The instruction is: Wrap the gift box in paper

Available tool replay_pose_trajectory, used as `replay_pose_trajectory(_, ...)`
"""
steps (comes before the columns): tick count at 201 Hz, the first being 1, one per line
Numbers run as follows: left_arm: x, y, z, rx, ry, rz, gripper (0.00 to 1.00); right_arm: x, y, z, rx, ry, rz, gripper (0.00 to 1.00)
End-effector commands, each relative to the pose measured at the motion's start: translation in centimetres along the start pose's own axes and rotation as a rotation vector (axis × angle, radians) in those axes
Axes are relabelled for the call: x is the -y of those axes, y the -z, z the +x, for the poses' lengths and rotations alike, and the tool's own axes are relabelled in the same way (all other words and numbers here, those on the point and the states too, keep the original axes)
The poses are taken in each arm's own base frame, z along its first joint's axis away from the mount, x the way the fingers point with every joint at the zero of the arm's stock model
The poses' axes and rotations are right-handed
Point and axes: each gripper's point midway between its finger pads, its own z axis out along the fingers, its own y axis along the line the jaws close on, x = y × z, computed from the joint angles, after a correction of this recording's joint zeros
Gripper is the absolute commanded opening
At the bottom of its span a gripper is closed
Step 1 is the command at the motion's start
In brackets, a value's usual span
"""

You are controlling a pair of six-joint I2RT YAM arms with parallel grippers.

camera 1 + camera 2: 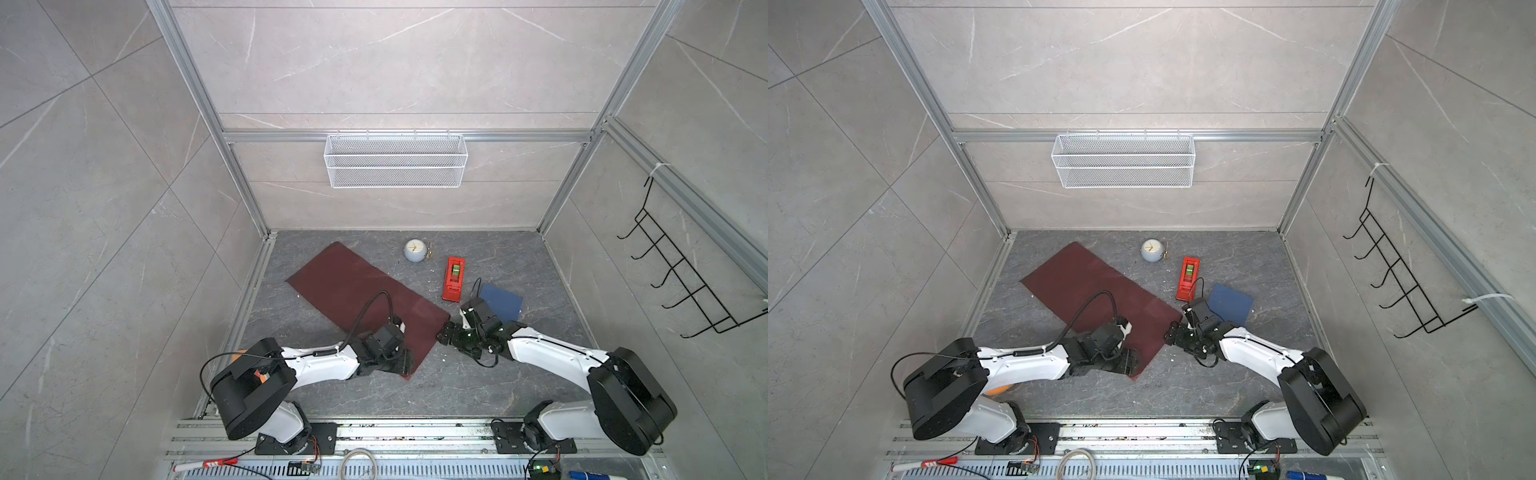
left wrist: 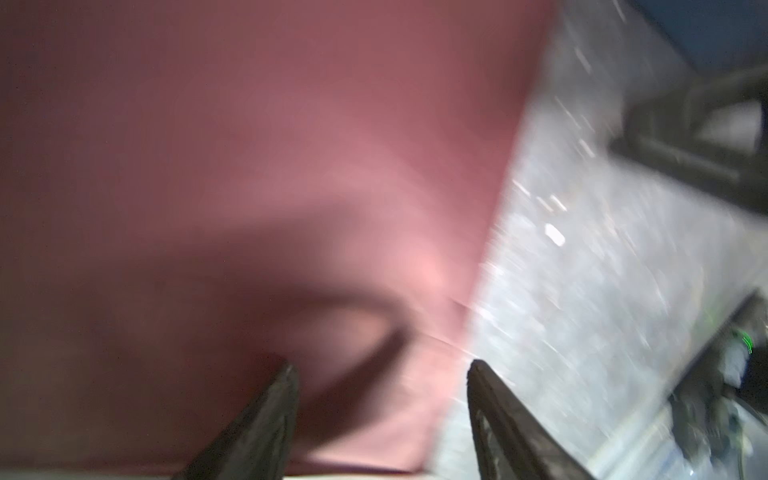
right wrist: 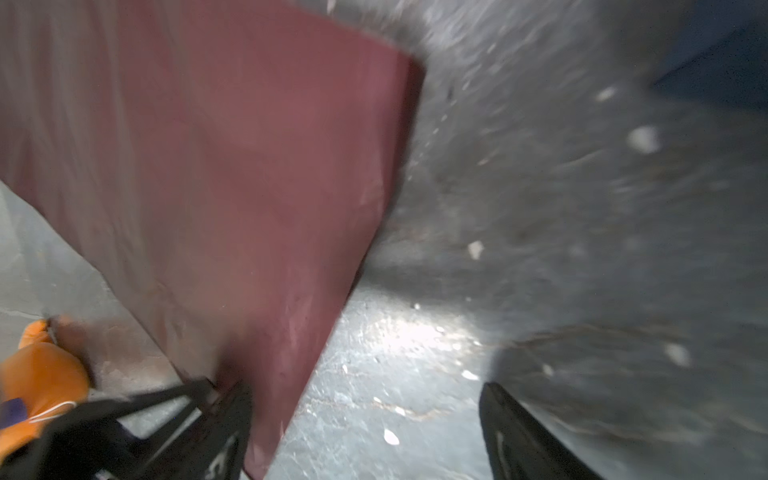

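Right now gift box [image 1: 503, 306] sits off paper, on bare table [image 1: 457, 390] right of centre, just right of tape dispenser [image 1: 454, 278]. It is squarish, no real long axis, turned askew. Paper [image 1: 353, 286] lies flat to its left, near but apart; long axis runs far-left to near-right. Your right gripper [image 1: 442, 334], jaws wide apart and empty, sits at paper's near-right corner, box just far-right of it, so nearer arm. Left gripper [image 2: 382, 365], jaws apart, nothing held, hovers over paper's near edge.
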Motion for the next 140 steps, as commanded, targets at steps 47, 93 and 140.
replay_pose_trajectory(47, 3.0, 5.8, -6.1, 0.180, -0.052, 0.129, 0.72, -0.5, 2.3, -0.8, 0.064, -0.015, -0.059, 0.83)
replay_pose_trajectory(93, -8.6, 11.3, -11.2, 0.333, 0.180, -0.076, 0.74, -4.1, -0.9, 2.2, 0.020, -0.003, -0.078, 0.83)
replay_pose_trajectory(140, -11.6, 11.6, -13.4, 0.357, 0.263, -0.102, 0.75, -3.5, -3.2, 2.8, 0.074, -0.069, -0.046, 0.80)
